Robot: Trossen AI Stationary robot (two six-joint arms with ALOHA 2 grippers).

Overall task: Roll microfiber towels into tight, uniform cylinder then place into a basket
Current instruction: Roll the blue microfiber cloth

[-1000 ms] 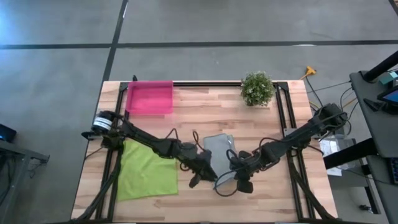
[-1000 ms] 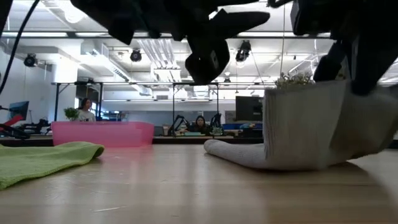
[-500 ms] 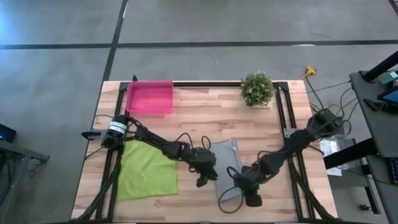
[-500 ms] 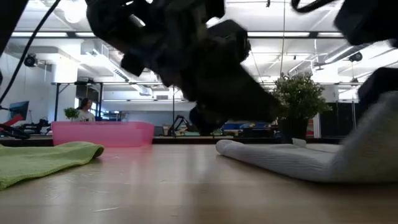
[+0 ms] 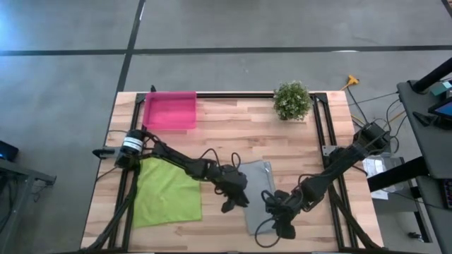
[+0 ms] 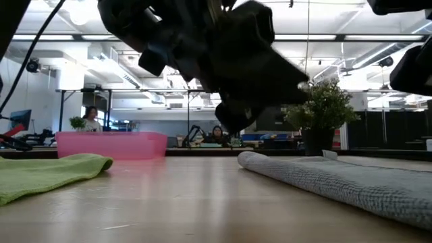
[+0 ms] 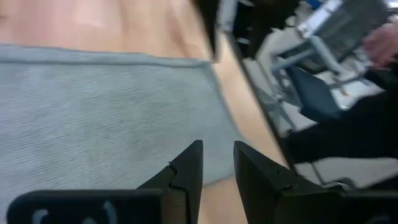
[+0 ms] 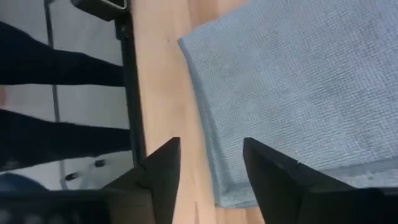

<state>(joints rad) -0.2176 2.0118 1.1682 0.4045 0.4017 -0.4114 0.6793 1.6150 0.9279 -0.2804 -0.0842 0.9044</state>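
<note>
On the wooden table [image 5: 233, 137] the grey towel [image 5: 258, 194] lies flat; right pincer [image 8: 205, 165] spread, left pincer [image 7: 216, 163] slightly apart, both empty.

Two microfiber towels, one lime green [image 5: 167, 195] and one grey [image 5: 258, 192], one pink basket [image 5: 170, 111], one potted plant [image 5: 292, 100], two grippers, left [image 5: 230, 204] and right [image 5: 272, 227].

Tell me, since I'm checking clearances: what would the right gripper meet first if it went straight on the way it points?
Probably the grey towel: the right gripper, jaws open, points down at its near edge, with bare table alongside; depth is unclear.
</note>
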